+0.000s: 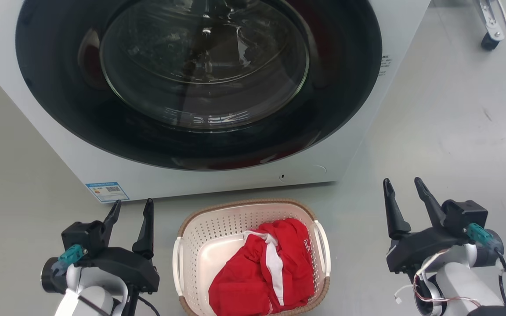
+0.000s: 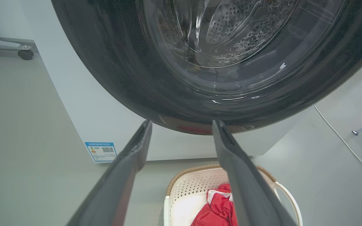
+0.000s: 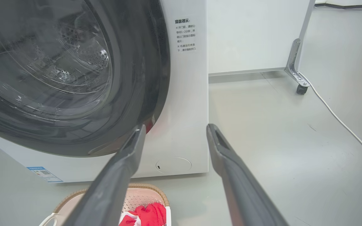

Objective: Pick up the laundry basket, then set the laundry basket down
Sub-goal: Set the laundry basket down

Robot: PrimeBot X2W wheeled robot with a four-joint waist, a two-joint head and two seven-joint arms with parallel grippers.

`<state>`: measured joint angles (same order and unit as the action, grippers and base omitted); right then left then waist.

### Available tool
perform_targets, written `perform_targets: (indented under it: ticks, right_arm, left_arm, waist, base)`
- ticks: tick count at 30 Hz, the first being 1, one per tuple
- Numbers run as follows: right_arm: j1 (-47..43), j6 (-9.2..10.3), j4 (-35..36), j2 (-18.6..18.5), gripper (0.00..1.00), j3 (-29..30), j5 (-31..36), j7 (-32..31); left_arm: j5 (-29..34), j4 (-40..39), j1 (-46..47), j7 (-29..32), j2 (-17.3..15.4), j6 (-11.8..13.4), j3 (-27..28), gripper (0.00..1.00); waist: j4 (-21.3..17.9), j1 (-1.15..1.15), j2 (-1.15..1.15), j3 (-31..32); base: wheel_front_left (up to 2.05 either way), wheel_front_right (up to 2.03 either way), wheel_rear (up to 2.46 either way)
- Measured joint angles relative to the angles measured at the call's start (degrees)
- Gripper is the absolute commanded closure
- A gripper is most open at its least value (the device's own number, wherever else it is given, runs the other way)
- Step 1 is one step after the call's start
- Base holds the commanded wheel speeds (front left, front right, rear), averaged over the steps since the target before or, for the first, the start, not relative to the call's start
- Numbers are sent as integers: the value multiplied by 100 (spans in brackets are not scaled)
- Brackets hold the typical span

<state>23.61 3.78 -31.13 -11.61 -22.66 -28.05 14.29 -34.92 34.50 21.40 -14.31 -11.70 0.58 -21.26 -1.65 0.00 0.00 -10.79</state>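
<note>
White handles [image 1: 175, 263], both, on laundry basket [image 1: 226, 223]

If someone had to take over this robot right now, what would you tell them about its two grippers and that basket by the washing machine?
Left gripper: open, empty, to the left of the laundry basket, not touching it.
Right gripper: open, empty, well off to the basket's right.
Basket: sits on the floor in front of the washer, with a red garment inside.
Done: nothing yet; the basket is not gripped.
Left: probably grip the white side handles, lift, then set the basket down.
</note>
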Motion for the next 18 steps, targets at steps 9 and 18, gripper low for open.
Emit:
perform_targets:
  ticks: [9, 18]
  right_arm:
    - [-811, 186, 1248, -187, 0, 298, 361, 0]
    - [-1543, 278, 2140, -260, 0, 526, 647, 1]
  left_arm:
    - [442, -1383, -851, -1, -125, 343, 208, 0]
    - [728, -2458, -1670, -2, -207, 499, 388, 0]
  waist:
    - [39, 0, 0, 345]
    - [87, 0, 0, 553]
  base:
    - [0, 0, 0]
    - [0, 0, 0]
